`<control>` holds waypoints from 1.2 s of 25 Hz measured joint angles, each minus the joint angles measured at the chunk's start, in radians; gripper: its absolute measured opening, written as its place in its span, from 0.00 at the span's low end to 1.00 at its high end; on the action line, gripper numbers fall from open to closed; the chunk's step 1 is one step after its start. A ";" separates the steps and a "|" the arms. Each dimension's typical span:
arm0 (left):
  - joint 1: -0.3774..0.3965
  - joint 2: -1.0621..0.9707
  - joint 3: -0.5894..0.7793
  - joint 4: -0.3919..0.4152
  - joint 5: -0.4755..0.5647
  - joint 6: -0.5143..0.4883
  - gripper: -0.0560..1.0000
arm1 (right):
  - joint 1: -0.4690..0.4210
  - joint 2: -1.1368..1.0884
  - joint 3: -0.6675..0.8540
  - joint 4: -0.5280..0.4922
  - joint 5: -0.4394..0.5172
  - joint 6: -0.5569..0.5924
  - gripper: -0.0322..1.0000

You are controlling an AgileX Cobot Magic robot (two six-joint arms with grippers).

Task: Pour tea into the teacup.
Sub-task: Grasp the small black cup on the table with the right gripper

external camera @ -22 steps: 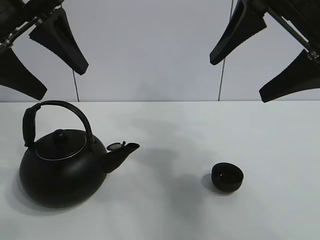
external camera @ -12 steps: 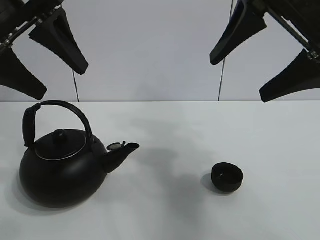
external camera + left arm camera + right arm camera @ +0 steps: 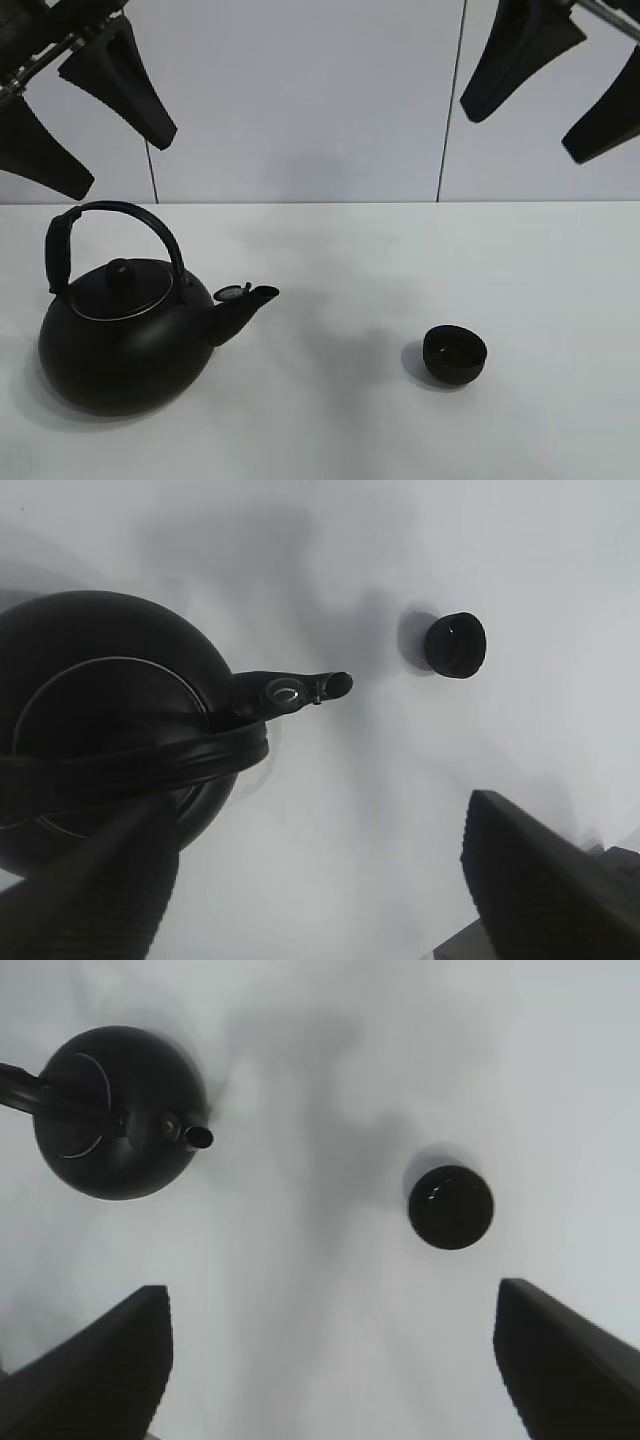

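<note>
The small round black cup with no handle (image 3: 455, 355) sits on the white table (image 3: 400, 250), on the right side, well apart from the big round black kettle with the arched handle (image 3: 120, 345) on the left. The kettle's spout (image 3: 245, 302) points toward the cup. The left gripper (image 3: 120, 165) hangs high above the kettle, its two black fingers (image 3: 130, 85) spread wide, holding nothing. The right gripper (image 3: 520, 135) hangs high up too, wide apart and empty.

Kettle (image 3: 120, 335) left; teacup (image 3: 455, 355) right, well apart

Hand (image 3: 325, 810) spread wide over kettle (image 3: 100, 670); teacup (image 3: 455, 645) well apart.
</note>
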 joint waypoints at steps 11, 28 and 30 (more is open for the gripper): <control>0.000 0.000 0.000 0.000 0.000 0.000 0.59 | 0.000 0.152 -0.185 -0.152 0.224 0.039 0.61; 0.000 0.000 0.000 0.000 -0.002 0.000 0.59 | 0.256 0.390 -0.186 -0.459 0.051 0.219 0.61; 0.000 0.000 0.000 0.000 -0.002 0.000 0.59 | 0.256 0.417 -0.186 -0.459 0.030 0.222 0.61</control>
